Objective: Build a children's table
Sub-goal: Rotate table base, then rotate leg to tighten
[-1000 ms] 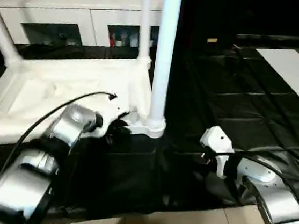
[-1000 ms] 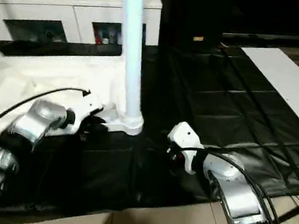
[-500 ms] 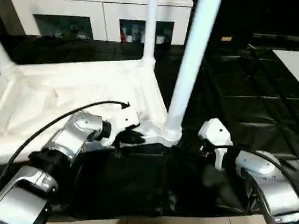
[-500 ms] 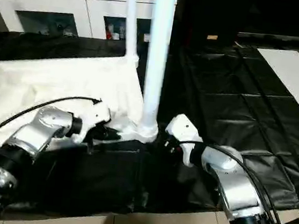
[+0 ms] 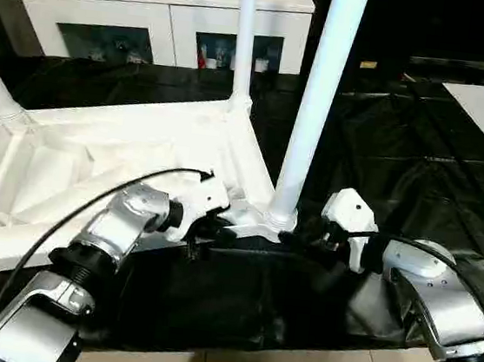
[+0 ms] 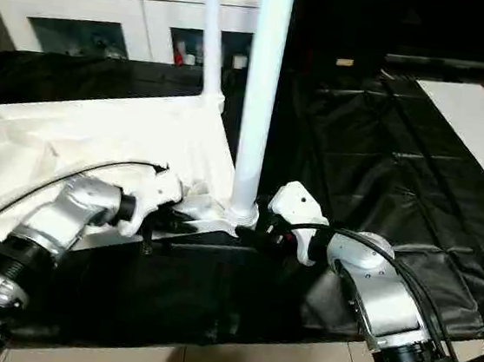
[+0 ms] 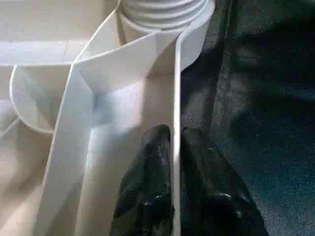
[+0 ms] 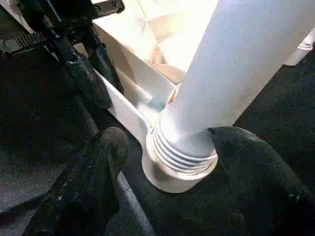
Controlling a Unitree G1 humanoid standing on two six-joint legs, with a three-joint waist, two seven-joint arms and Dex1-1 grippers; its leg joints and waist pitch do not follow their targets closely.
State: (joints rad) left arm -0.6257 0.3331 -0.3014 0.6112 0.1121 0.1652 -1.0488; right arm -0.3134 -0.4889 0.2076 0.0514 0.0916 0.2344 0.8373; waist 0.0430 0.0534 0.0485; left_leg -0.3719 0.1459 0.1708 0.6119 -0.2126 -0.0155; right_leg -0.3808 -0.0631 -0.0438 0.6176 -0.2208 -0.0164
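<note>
Left claw [image 7: 172,147] pinched tight, right claw [image 8: 170,142] spread wide, forearms converging forward.

The near right corner of the upturned white ribbed plastic table top [image 5: 114,153] was crowded. The left gripper [image 7: 172,147] pinched the top's thin near rim just left of the tall white tapered leg [image 5: 316,102] standing in the corner socket, and the right gripper [image 8: 167,142] straddled the leg's ribbed base with jaws apart. To the right, the black-covered surface [image 5: 428,158] lay open. Two more upright white legs [image 5: 244,37] blocked the far corners.
</note>
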